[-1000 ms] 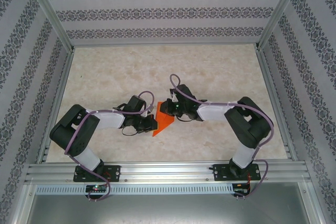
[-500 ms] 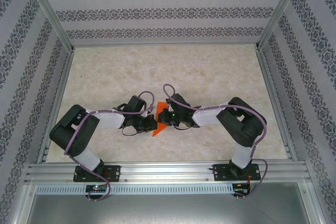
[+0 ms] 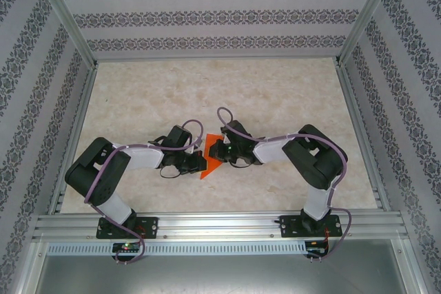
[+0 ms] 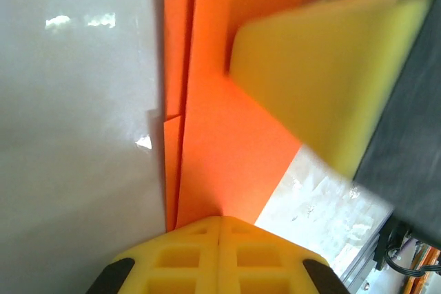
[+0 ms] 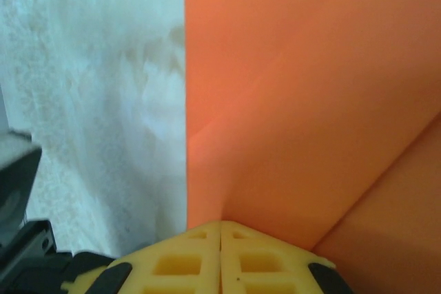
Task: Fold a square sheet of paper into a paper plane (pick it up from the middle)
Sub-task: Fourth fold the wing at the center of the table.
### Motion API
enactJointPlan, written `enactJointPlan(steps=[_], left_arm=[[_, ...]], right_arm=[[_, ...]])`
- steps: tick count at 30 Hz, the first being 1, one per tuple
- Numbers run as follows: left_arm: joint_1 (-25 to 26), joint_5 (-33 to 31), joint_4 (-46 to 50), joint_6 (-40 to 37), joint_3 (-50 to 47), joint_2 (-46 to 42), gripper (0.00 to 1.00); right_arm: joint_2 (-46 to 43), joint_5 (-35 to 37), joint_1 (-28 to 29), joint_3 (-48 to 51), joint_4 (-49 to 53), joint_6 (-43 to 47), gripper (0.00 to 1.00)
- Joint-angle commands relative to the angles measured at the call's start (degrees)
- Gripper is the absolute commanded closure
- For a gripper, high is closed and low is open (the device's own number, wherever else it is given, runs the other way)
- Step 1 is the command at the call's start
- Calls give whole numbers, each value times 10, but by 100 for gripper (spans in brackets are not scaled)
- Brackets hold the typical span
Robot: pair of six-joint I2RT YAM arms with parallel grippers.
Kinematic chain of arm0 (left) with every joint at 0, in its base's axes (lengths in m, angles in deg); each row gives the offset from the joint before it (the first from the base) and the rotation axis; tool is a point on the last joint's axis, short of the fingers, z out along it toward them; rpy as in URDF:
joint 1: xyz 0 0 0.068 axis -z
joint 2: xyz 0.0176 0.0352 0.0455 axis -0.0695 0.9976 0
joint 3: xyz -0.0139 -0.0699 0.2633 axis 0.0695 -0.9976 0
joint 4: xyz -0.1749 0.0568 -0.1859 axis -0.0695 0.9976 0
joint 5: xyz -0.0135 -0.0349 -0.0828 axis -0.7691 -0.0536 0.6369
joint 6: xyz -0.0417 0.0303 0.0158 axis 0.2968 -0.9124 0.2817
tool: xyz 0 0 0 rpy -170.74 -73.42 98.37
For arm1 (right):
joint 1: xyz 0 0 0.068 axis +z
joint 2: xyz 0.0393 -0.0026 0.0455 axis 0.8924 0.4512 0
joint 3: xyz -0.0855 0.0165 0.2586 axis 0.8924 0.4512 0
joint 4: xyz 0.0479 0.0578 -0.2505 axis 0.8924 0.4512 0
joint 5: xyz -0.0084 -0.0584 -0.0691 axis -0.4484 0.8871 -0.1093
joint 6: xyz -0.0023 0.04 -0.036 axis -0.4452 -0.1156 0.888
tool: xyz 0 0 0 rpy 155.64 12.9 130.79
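Lying creased, layered: bright orange paper (image 5: 310, 101)

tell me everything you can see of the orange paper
Thin, bright orange paper, plain and matte, already folded into overlapping layers with sharp creases and a pointed near corner. It lies on the pale table between the left hand and the right hand, both shut, their yellow tips touching it.
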Motion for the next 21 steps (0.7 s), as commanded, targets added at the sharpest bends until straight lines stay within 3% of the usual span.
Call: enactJointPlan(steps=[1,11,21], left_arm=[[1,-92,90,-23,-40,36,97],[1,-88,93,-29,-37,40,97],[1,-81,95,-32,-36,38,97]], right_arm=[[18,30,-36,-15,18,31,92],[29,8,-123,-25,29,69,90],[30,-11,-162,-64,77,100,89]])
